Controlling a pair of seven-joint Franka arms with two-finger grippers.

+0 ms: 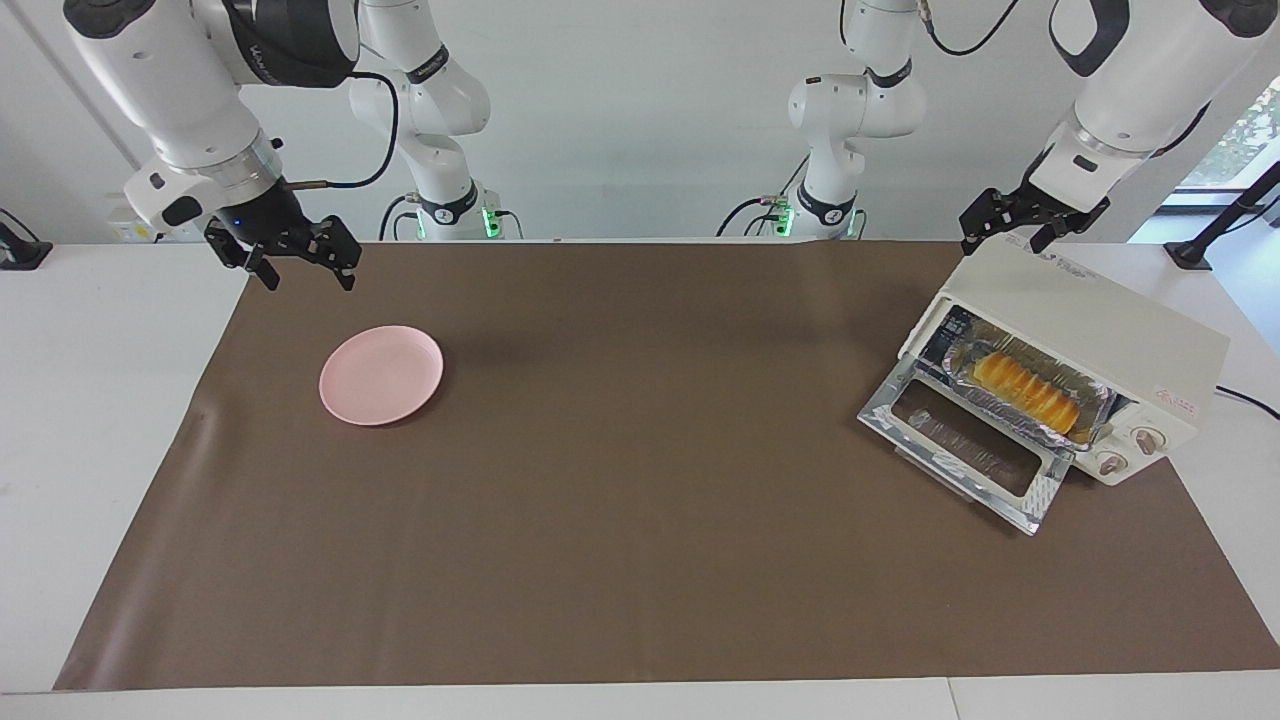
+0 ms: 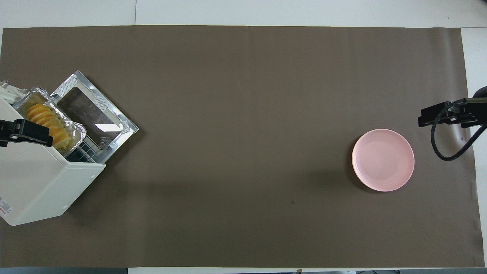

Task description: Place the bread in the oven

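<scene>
Bread (image 1: 1027, 387) in foil tray inside oven (image 1: 1085, 345); left hand (image 1: 1010, 230) released, above oven top; right hand (image 1: 300, 268) released.

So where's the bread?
The bread lies in a foil tray inside the open oven, at the left arm's end of the table.

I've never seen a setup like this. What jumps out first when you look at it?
The cream-white oven at the left arm's end of the table, its glass door dropped open, with the golden bread in a foil tray on its rack. Above the oven hangs the left end effector, empty. At the right arm's end lies a bare pink plate, the right end effector waiting nearby.
</scene>
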